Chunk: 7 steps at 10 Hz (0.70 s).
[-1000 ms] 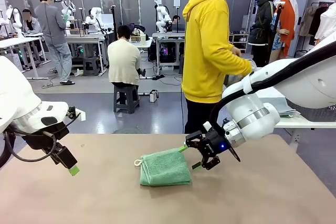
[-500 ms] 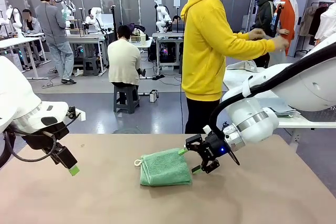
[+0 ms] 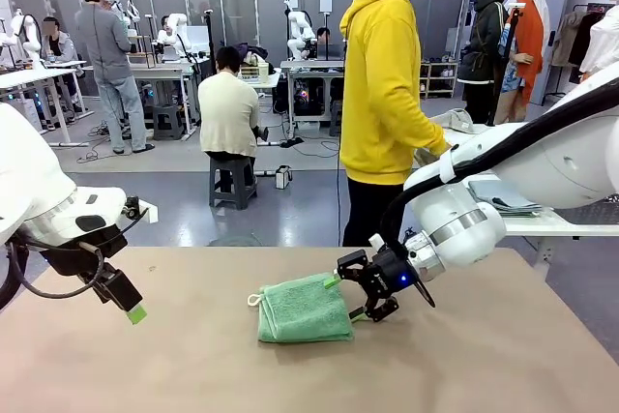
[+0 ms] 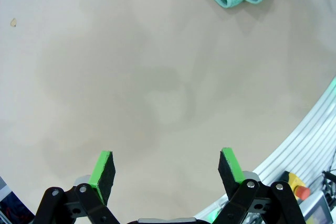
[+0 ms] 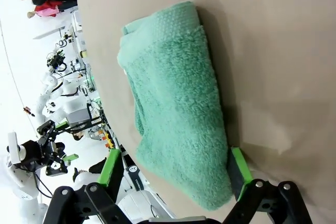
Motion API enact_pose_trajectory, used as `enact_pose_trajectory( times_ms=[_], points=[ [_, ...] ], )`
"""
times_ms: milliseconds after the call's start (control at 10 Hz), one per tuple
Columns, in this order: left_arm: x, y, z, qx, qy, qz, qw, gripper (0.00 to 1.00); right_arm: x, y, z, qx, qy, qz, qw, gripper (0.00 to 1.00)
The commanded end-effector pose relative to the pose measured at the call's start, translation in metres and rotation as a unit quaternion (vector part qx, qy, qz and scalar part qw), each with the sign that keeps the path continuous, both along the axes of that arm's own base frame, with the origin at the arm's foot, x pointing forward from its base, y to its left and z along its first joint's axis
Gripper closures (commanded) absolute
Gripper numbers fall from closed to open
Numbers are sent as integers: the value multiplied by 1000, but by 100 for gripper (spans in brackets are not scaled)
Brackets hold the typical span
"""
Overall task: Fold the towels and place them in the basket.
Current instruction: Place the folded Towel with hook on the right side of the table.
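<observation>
Front view: my left gripper hangs spread over the table, the mint green towel lies folded mid-table, and my right gripper straddles its right edge.
On the left, my left wrist view has the two green pads wide apart above bare tabletop, with a corner of the towel well off at the top edge. At the middle the towel lies flat in a folded rectangle, its white loop sticking out on its left side. On the right, my right wrist view has that gripper spread, one finger to each side of the towel's near end; one pad sits just beside the cloth, and I cannot tell whether it touches. A person in a yellow hoodie stands beyond the table's far edge.
</observation>
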State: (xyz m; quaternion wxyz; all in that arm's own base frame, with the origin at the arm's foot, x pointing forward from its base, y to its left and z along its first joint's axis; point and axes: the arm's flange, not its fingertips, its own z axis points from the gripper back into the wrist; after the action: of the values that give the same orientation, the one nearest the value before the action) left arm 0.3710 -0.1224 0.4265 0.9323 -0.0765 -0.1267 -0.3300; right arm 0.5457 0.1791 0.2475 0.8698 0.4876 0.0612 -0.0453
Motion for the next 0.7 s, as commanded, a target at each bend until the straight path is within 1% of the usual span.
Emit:
enact_pose_trajectory(
  times_ms=[0, 200, 300, 400, 600],
  points=[
    [0, 0, -1, 5, -1, 2, 1000, 0, 2, 11, -5, 17, -19, -2, 1000, 0],
    [0, 0, -1, 5, -1, 2, 1000, 0, -1, 19, -8, 18, -22, 0, 1000, 0],
    [0, 0, -1, 5, -1, 2, 1000, 0, -2, 22, -9, 20, -32, -5, 999, 17],
    [0, 0, -1, 5, -1, 2, 1000, 0, -4, 24, -10, 20, -42, -12, 999, 49],
    [0, 0, -1, 5, -1, 2, 1000, 0, -9, 25, -9, 2, -63, -21, 998, 100]
  ],
)
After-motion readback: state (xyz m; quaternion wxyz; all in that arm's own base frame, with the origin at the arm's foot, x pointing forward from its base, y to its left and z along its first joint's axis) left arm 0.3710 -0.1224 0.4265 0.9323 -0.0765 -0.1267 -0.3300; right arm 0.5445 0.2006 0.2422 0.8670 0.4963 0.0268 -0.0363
